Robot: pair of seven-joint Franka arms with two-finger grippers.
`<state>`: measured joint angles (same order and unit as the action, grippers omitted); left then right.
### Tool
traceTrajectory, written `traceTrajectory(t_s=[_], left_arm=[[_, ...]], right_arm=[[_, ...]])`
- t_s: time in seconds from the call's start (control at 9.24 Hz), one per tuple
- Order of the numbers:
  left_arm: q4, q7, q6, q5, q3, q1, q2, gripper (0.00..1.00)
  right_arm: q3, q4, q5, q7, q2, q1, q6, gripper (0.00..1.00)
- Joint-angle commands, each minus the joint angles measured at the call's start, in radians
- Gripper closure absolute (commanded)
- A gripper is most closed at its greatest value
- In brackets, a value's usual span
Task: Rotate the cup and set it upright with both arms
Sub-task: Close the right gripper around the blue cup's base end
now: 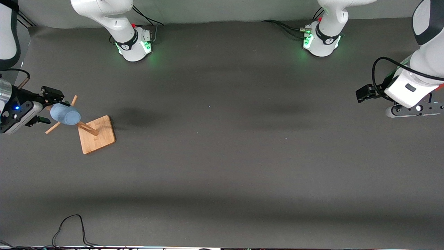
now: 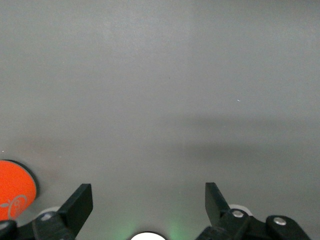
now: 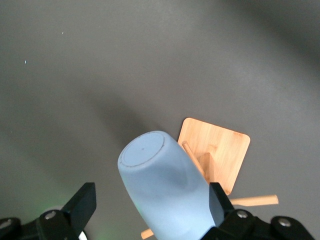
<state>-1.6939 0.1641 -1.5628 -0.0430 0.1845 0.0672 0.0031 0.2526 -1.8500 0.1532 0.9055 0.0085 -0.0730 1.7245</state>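
The cup [image 1: 65, 114] is pale blue and hangs on a wooden rack [image 1: 91, 131], at the right arm's end of the table. It sits on one of the rack's pegs, tipped, w/ its round closed bottom pointing up and out. So it's not upright yet. The rack has a flat square wood base [image 1: 100, 137] and thin sticks poking out.

The right gripper [image 3: 150, 210] is right at the cup. Its jaws are wide apart, one finger on each side of the cup's body. In the right wrist view one finger looks close to touching the cup, but I can't tell if it really does. It's not squeezing the cup yet.

The left gripper [image 2: 148, 202] is well apart from all this, over bare table at the left arm's end. Its jaws are wide apart too, w/ nothing between them. That arm waits.

How far along? I think it's only the start. Nothing's done yet: cup not grabbed, not off the peg, not turned, not set down standing. Prob next is the right gripper closing on the cup, then lifting it off. Both arms are meant to help turn it.
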Motion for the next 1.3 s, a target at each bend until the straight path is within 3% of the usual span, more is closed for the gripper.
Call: traceTrajectory(t_s=[0.0, 0.43, 0.65, 0.76, 0.87, 0.97, 1.08, 1.19], left_arm=[[0.017, 0.0, 0.01, 0.008, -0.007, -0.012, 0.006, 0.0], [0.017, 0.0, 0.009, 0.008, -0.007, -0.014, 0.006, 0.0], [0.017, 0.0, 0.009, 0.008, -0.007, -0.012, 0.008, 0.0], [0.017, 0.0, 0.009, 0.008, -0.007, -0.014, 0.008, 0.0], [0.019, 0.0, 0.009, 0.008, -0.007, -0.014, 0.008, 0.0], [0.019, 0.0, 0.009, 0.008, -0.007, -0.014, 0.008, 0.0], [0.02, 0.0, 0.009, 0.008, -0.007, -0.014, 0.008, 0.0], [0.019, 0.0, 0.009, 0.008, -0.007, -0.014, 0.008, 0.0]], right_arm=[[0.008, -0.118, 0.051, 0.125, -0.067, -0.01, 0.079, 0.0], [0.007, -0.166, 0.085, 0.228, -0.044, -0.013, 0.173, 0.01], [0.005, -0.164, 0.085, 0.23, -0.033, -0.013, 0.173, 0.11], [0.001, -0.164, 0.08, 0.231, -0.029, -0.014, 0.173, 0.23], [0.001, -0.164, 0.078, 0.234, -0.028, -0.014, 0.171, 0.57], [0.001, -0.161, 0.075, 0.234, -0.032, -0.014, 0.167, 0.8], [0.001, -0.158, 0.074, 0.233, -0.033, -0.014, 0.164, 0.92], [-0.001, -0.15, 0.074, 0.23, -0.041, -0.016, 0.158, 0.95]])
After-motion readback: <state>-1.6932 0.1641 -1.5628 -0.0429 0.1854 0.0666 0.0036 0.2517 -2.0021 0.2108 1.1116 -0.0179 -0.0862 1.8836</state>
